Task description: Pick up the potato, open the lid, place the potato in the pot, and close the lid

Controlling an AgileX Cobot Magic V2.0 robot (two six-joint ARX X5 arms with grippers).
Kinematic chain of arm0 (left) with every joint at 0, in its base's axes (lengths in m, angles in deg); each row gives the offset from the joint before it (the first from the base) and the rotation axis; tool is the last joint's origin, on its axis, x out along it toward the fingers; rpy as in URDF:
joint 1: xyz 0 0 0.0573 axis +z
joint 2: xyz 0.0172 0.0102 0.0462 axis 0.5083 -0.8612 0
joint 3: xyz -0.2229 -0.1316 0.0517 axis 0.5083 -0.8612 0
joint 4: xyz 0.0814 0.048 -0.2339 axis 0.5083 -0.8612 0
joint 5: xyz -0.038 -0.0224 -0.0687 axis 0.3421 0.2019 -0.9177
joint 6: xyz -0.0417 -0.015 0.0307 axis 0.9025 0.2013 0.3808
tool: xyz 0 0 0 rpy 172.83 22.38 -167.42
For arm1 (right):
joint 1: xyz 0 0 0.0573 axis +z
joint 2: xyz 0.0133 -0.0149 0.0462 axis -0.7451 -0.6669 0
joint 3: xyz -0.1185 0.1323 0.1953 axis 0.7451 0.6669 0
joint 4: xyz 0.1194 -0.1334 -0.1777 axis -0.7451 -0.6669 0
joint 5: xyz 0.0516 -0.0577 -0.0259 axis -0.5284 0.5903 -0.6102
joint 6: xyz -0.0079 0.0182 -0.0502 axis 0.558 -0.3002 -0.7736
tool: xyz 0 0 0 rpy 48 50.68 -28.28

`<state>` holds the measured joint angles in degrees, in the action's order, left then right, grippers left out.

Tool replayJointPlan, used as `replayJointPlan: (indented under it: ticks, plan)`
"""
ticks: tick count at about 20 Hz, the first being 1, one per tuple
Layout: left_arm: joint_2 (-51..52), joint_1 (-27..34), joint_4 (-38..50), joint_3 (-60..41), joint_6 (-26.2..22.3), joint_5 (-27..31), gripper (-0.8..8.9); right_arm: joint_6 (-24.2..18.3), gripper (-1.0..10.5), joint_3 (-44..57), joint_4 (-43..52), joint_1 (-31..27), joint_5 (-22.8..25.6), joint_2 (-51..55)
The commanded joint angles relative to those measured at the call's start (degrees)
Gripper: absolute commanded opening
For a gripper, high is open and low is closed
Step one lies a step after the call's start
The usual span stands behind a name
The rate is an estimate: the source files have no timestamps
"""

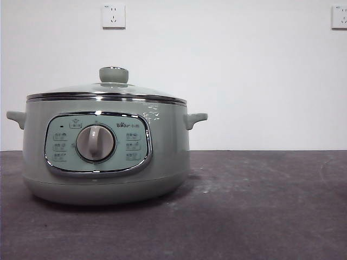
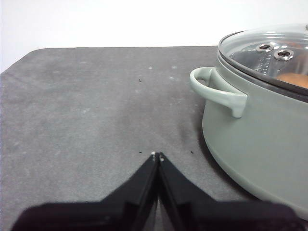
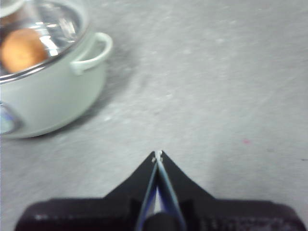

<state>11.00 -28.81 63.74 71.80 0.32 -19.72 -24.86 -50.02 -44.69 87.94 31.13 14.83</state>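
Note:
The sage-green pot (image 1: 105, 157) stands left of centre on the dark table, its control panel and dial facing the front camera. The glass lid (image 1: 108, 89) with its green knob (image 1: 114, 75) sits shut on the pot. Through the glass the orange-brown potato (image 3: 21, 48) lies inside the pot, also glimpsed as the potato (image 2: 294, 79) in the left wrist view. My left gripper (image 2: 157, 155) is shut and empty over bare table beside the pot's handle (image 2: 216, 91). My right gripper (image 3: 158, 155) is shut and empty, away from the pot's other handle (image 3: 94, 53).
A white wall with two power sockets (image 1: 113, 16) (image 1: 339, 17) rises behind the table. The dark table (image 1: 260, 206) stretches to the right of the pot. Neither arm shows in the front view.

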Motion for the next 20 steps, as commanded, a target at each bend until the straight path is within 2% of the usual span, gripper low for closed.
replayJointPlan:
  ticks: [1, 4, 6, 7, 9, 11, 13, 15, 20]
  plan:
    - [0.07, 0.2, 0.28, -1.01, -0.46, 0.07, -0.04, -0.39, 0.0, 0.37, 0.07, 0.04, 1.14, 0.07]
    - [0.07, 0.2, 0.28, -1.01, -0.44, 0.07, -0.04, -2.38, 0.0, 0.48, -0.33, -2.4, 2.84, 2.69]
    - [0.07, 0.2, 0.31, -1.01, -0.46, 0.07, -0.04, -3.23, 0.0, 1.99, 3.52, -8.37, 2.12, 4.68]
    - [0.07, 0.2, 0.31, -1.01, -0.46, 0.07, -0.04, -3.08, 0.0, 3.96, 7.39, -12.74, -0.13, 6.62]
    - [0.07, 0.2, 0.31, -1.01, -0.44, 0.07, -0.04, -3.34, 0.0, 9.6, 15.72, -21.59, -9.9, 11.56]
    - [0.07, 0.2, 0.31, -1.01, -0.44, 0.07, -0.04, -3.3, 0.0, 15.82, 21.29, -29.35, -17.73, 17.14]
    - [0.07, 0.2, 0.31, -1.01, -0.44, 0.07, -0.04, -3.26, 0.0, 21.53, 24.57, -34.77, -22.29, 21.9]
    - [0.07, 0.2, 0.31, -1.01, -0.44, 0.09, -0.04, -2.93, 0.0, 26.01, 25.27, -37.59, -24.48, 25.4]
    - [0.07, 0.2, 0.31, -1.01, -0.44, 0.09, -0.04, -2.84, 0.0, 31.67, 26.91, -38.16, -24.74, 27.69]
